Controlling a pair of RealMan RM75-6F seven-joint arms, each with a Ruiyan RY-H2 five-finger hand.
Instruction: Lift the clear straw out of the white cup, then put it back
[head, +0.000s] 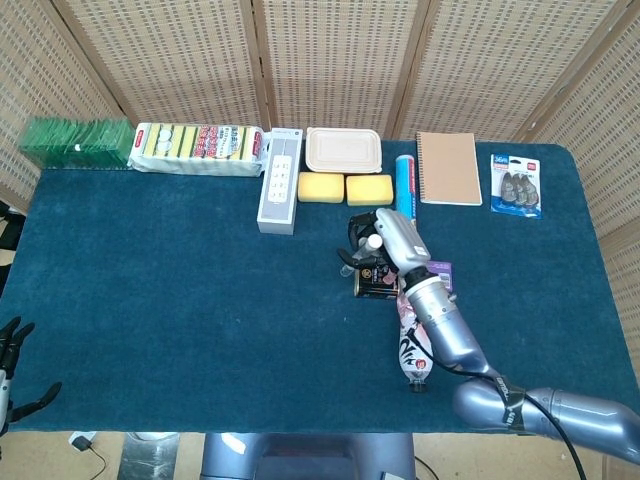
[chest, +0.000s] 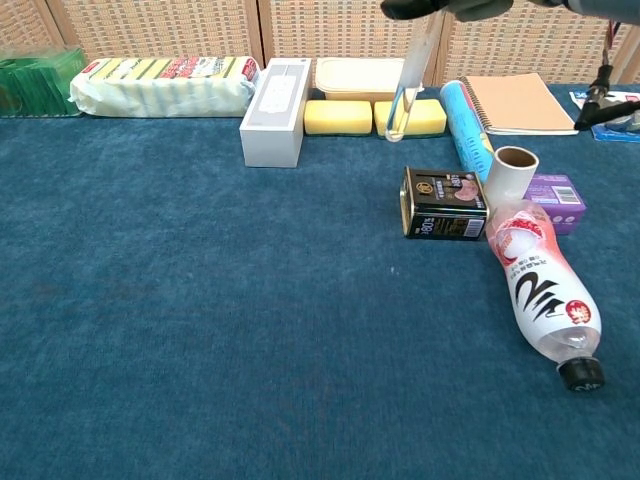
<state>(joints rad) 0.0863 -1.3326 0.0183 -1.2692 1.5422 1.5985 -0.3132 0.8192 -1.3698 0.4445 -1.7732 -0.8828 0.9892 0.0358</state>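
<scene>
My right hand (head: 388, 236) grips the top of the clear straw (chest: 412, 75) and holds it in the air, tilted, its lower tip up and to the left of the white cup (chest: 512, 170). In the chest view only the underside of that hand (chest: 450, 7) shows at the top edge. The cup stands upright between a black tin and a purple box, with nothing in it; in the head view my forearm hides it. My left hand (head: 14, 368) hangs off the table's front left corner, fingers apart, holding nothing.
A black tin (chest: 444, 203) stands left of the cup, a purple box (chest: 556, 195) right of it, and a pink-labelled bottle (chest: 538, 290) lies in front. A blue tube (chest: 462, 120), notebook (chest: 515, 103), yellow sponges (chest: 338, 117) and white box (chest: 273, 125) line the back.
</scene>
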